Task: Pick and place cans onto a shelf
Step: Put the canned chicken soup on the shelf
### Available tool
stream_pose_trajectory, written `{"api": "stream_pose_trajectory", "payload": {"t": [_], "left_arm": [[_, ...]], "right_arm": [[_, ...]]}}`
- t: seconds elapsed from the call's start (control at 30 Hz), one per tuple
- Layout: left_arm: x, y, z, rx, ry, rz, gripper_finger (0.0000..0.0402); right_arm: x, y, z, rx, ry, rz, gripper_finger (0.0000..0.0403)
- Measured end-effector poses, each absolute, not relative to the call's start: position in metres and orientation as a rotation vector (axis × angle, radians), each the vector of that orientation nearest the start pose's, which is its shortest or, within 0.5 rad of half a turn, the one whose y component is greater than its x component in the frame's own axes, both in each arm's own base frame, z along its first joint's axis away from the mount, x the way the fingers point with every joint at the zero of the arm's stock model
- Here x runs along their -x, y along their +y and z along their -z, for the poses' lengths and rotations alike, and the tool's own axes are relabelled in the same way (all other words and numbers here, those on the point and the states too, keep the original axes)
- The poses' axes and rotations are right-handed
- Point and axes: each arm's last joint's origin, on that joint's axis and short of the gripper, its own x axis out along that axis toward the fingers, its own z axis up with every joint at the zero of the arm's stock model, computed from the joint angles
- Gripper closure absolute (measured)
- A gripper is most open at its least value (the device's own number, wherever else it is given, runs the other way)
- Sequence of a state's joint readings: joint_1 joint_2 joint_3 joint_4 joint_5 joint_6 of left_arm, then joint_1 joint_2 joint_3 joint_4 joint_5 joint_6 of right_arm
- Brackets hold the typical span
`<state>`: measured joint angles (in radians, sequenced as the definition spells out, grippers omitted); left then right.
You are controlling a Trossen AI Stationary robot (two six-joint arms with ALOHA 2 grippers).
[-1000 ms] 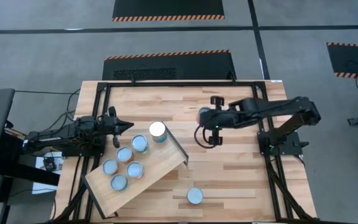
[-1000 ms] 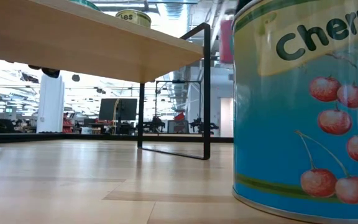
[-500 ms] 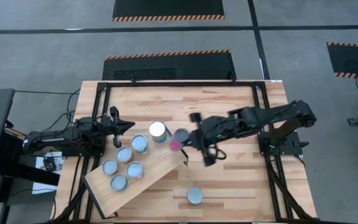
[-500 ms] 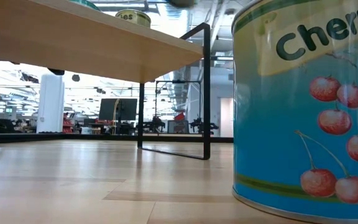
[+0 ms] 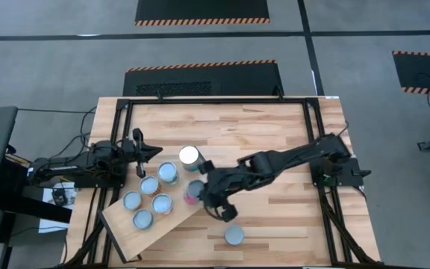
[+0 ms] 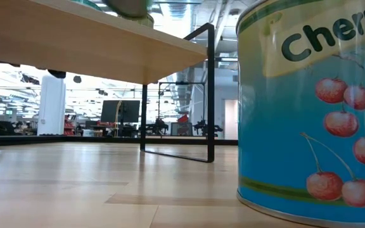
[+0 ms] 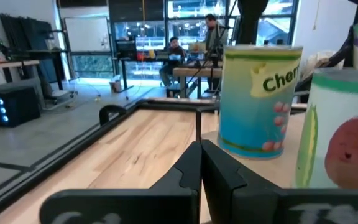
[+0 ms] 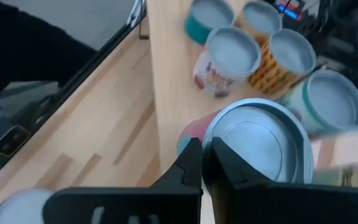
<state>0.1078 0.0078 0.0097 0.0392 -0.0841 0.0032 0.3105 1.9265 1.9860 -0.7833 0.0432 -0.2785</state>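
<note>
The shelf (image 5: 192, 209) is a light-wood board raised on dark legs (image 6: 210, 95) at the table's near left. Several cans stand on it, among them a white-topped one (image 5: 189, 155) and a teal one (image 5: 168, 172). One teal cherry can (image 5: 234, 235) stands on the tabletop near the front edge and fills the right of the low view (image 6: 309, 107). My right gripper (image 5: 202, 188) is shut on a red-labelled can (image 5: 192, 193) over the shelf's right end. My left gripper (image 5: 139, 155) is shut and empty at the shelf's far left corner. My right gripper has the red-labelled can at the edge of its silver top (image 8: 219, 134), coming from above with the fingers slanting down. The fingers (image 8: 188, 158) stand close together beside the rim; what they pinch is hidden. The can is tilted; whether it touches the shelf I cannot tell.
The shelf's thin dark raised edge (image 5: 213, 177) runs just right of the held can. Other cans (image 8: 232, 59) crowd the board's left part. Bare wood lies on the table's right half (image 5: 290, 209). People sit in the room beyond (image 7: 176, 53).
My right gripper has gone from the table's middle toward the left and near edges, carrying the red-labelled can lifted clear to over the shelf's right end. The arm has stretched out. The other cans have stayed put.
</note>
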Motion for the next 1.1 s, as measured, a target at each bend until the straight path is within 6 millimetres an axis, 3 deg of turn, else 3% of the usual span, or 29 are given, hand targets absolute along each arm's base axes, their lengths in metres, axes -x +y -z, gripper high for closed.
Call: {"api": "stream_pose_trajectory", "payload": {"t": [0.33,0.77,1.1], "left_arm": [[-0.097,0.013,-0.170,-0.004,-0.041,-0.182,0.0401],[-0.097,0.013,-0.169,-0.004,-0.036,-0.182,0.0401],[-0.097,0.013,-0.169,-0.004,-0.035,-0.182,0.0401]], "right_arm": [[-0.435,0.128,-0.356,0.458,0.635,-0.350,0.0383],[-0.446,0.126,-0.335,0.495,0.686,-0.362,0.0382],[-0.450,0.127,-0.329,0.496,0.690,-0.362,0.0376]]}}
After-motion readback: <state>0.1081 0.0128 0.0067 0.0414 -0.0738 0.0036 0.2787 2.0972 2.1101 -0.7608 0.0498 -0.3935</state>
